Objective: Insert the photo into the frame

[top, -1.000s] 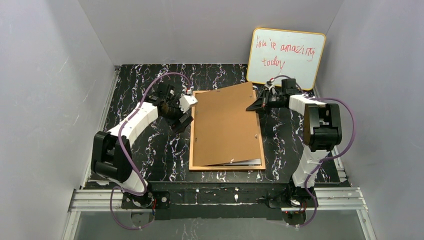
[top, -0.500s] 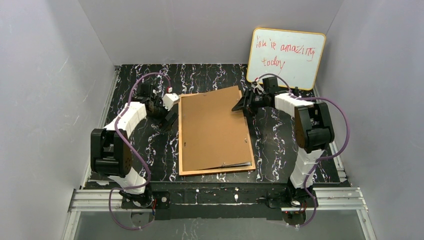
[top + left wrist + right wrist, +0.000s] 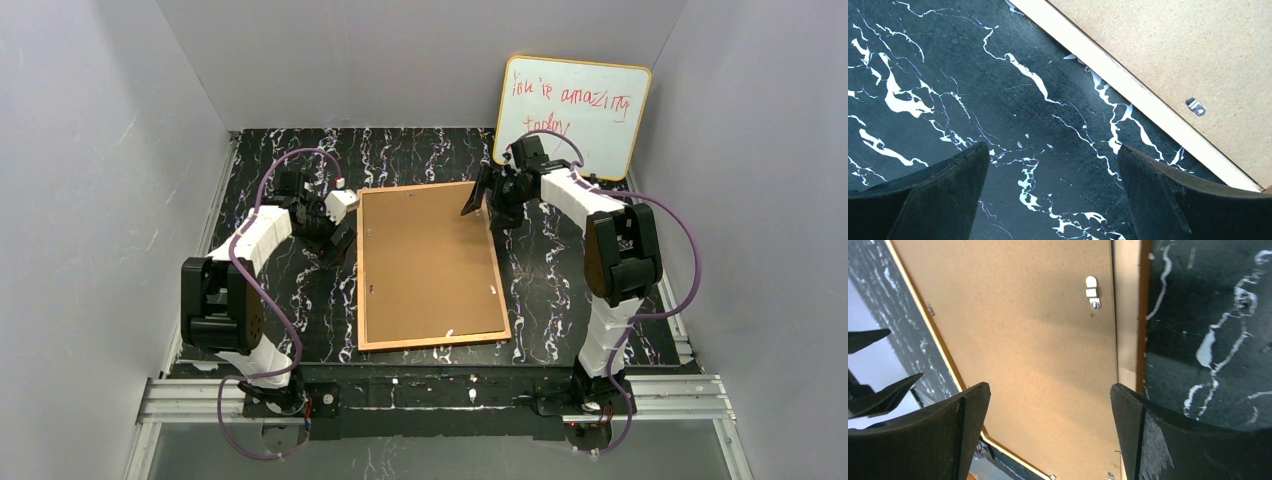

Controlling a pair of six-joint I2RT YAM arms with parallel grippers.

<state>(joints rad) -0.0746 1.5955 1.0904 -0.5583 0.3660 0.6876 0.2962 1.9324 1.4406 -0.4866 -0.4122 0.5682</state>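
- frame (image 3: 430, 265) lies back up, glass front hidden against table (image 3: 270, 160)
- whiteboard (image 3: 600, 115): second line of writing partly covered by right arm (image 3: 565, 190)
- both wrist views cut the frame off

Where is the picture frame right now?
In the top view, the frame lies back-up on the table, left gripper beside its left edge, right gripper over its far-right corner, whiteboard behind.

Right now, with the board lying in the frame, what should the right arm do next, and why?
Probably lower the right gripper onto the metal clip and turn it: the backing board lies flat in the frame, and the open jaws hold nothing.
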